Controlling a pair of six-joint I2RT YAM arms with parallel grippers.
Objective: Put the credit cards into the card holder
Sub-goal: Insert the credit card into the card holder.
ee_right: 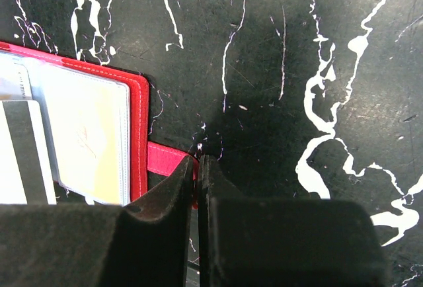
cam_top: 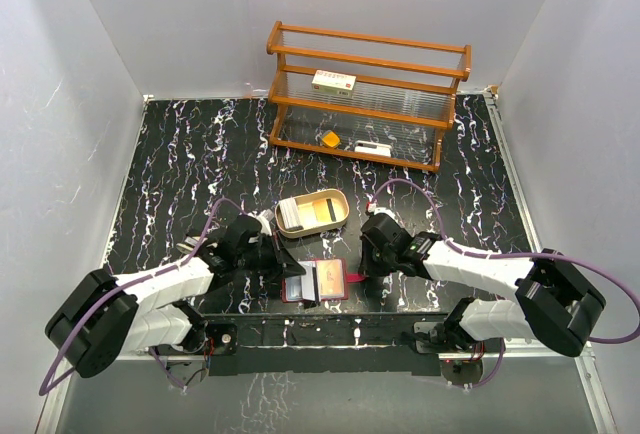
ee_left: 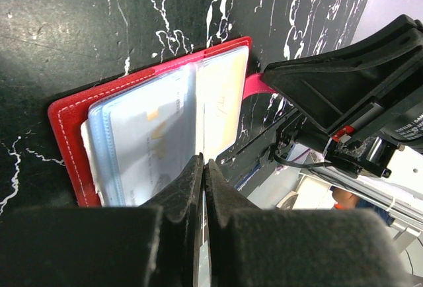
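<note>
Top external first, from the near edge outward: arm bases bolted at the front of the black, white-veined table (cam_top: pixel 200 154), both arms bent inward toward the card holder (cam_top: pixel 320 280). Lying open and flat just beyond the bases, red cover down, clear pockets up. Left gripper (cam_top: pixel 292 266) at its left edge, right gripper (cam_top: pixel 362 272) at its right. On the left wrist view, fingers (ee_left: pixel 188 188) pressed fully together, tips meeting at the near edge of the bluish pockets; a card is nipped between them. Pale card (ee_left: pixel 152 138) visible inside the bluish pocket, a yellowish one under the leaf beside it. On the right wrist view, fingers (ee_right: pixel 175 188) closed tight on the red strap (ee_right: pixel 165 158) sticking out from the holder's side, low over the table. Striped card (ee_right: pixel 23 158) held over the holder by the left gripper at the lower left there. Just beyond the holder, a tan oval tray (cam_top: pixel 345 212) holding loose credit cards (cam_top: pixel 292 216), pale ones beside a yellow one. Farthest back, against the rear wall, a wooden rack (cam_top: pixel 370 94): white box (cam_top: pixel 334 81) with red marks on its upper shelf, orange wedge (cam_top: pixel 329 138) and a small white item on the lower.
</note>
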